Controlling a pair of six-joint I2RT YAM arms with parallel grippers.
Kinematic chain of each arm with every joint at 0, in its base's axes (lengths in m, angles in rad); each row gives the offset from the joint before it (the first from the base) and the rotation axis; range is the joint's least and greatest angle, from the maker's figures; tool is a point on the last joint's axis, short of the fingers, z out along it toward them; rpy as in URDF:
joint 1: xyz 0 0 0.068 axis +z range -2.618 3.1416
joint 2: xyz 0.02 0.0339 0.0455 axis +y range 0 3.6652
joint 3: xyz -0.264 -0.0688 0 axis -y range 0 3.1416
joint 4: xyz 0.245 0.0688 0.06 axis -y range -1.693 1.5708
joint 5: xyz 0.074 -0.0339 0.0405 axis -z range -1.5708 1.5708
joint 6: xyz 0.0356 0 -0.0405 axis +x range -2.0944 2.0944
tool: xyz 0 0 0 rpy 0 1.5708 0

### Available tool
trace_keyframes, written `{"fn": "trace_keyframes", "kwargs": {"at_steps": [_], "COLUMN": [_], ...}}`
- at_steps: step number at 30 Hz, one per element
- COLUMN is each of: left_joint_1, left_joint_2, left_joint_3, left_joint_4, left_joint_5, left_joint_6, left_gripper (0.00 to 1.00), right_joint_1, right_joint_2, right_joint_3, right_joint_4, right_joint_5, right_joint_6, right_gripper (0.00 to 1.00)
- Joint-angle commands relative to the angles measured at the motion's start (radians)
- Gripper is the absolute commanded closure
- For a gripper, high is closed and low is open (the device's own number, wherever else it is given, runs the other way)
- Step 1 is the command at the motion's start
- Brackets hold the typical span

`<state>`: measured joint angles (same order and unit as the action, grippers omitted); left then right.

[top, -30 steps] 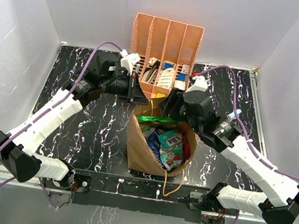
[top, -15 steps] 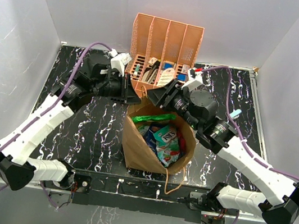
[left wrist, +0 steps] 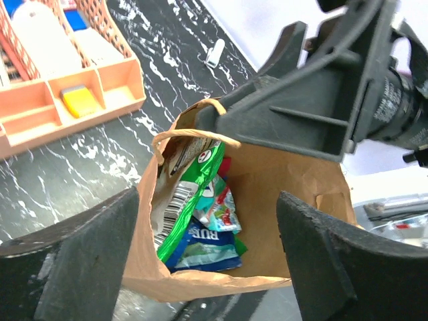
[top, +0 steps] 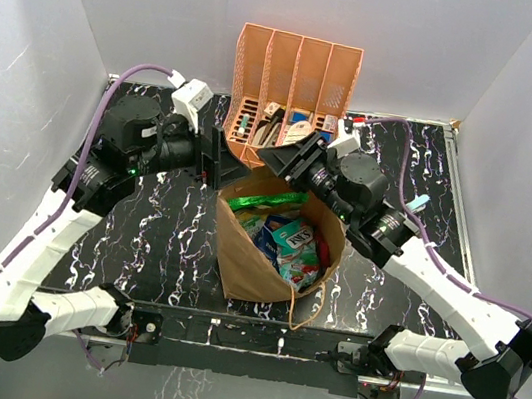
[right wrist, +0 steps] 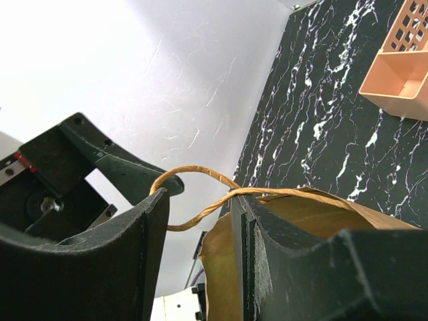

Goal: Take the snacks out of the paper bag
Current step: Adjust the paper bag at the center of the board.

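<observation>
Jaws of left gripper [left wrist: 208, 214] gape at paper bag [left wrist: 281, 174]; green packet [left wrist: 204, 175] shows barcode [left wrist: 175, 204].

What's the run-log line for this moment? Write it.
step: snacks in bag | left fingers: open, at bag mouth | right fingers: astride handle, grip unclear

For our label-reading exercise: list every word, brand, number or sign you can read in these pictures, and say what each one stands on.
"BU": white letters on the blue packet inside the paper bag; the rest is unreadable.
Barcode on the green packet: digits too small to read.
Printed label on the teal packet: blurred.
Labels on the items in the orange organiser: too small to read.
</observation>
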<state>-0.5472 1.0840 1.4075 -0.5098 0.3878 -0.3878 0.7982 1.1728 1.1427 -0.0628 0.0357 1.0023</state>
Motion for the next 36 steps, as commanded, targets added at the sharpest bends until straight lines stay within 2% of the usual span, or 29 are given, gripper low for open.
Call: {"fn": "trace_keyframes", "kwargs": {"at_steps": [1,3,6,11,16,22,27,29,32,36], "left_joint_1": [0.001,0.001,0.001,0.001,0.001,0.001,0.001,0.001,0.001,0.002], "left_joint_2": [0.008,-0.004,-0.017,0.061,0.154,0.219,0.211,0.211,0.203,0.181], "left_joint_3": [-0.02,-0.075,-0.143,-0.148,-0.107,-0.036,-0.063,-0.071,-0.062,0.007], "left_joint_4": [0.083,0.167,0.283,0.414,0.5,0.481,0.531,0.552,0.545,0.441], "left_joint_5": [0.081,0.111,0.061,0.136,0.194,0.219,0.282,0.299,0.284,0.144], "left_joint_6": [0.207,0.3,0.374,0.384,0.303,0.255,0.175,0.121,0.066,0.035], "left_gripper": [0.16,0.16,0.15,0.19,0.35,0.68,0.82,0.92,1.0,1.0], "right_joint_1": [-0.025,-0.035,-0.06,-0.076,-0.085,-0.088,-0.089,-0.09,-0.091,-0.09], "right_joint_2": [-0.038,-0.038,-0.034,-0.018,-0.017,-0.04,-0.08,-0.099,-0.125,-0.159], "right_joint_3": [0.035,0.04,0.048,0.064,0.066,0.077,0.088,0.106,0.172,0.277], "right_joint_4": [0.072,0.066,0.057,0.057,0.057,0.026,-0.01,-0.045,-0.182,-0.434], "right_joint_5": [0.022,0.019,-0.012,-0.044,-0.063,-0.069,-0.045,-0.037,0.001,0.064], "right_joint_6": [0.046,0.035,0.036,0.042,0.046,0.043,0.028,-0.007,-0.103,-0.256], "right_gripper": [0.56,0.56,0.55,0.55,0.55,0.54,0.51,0.46,0.37,0.23]}}
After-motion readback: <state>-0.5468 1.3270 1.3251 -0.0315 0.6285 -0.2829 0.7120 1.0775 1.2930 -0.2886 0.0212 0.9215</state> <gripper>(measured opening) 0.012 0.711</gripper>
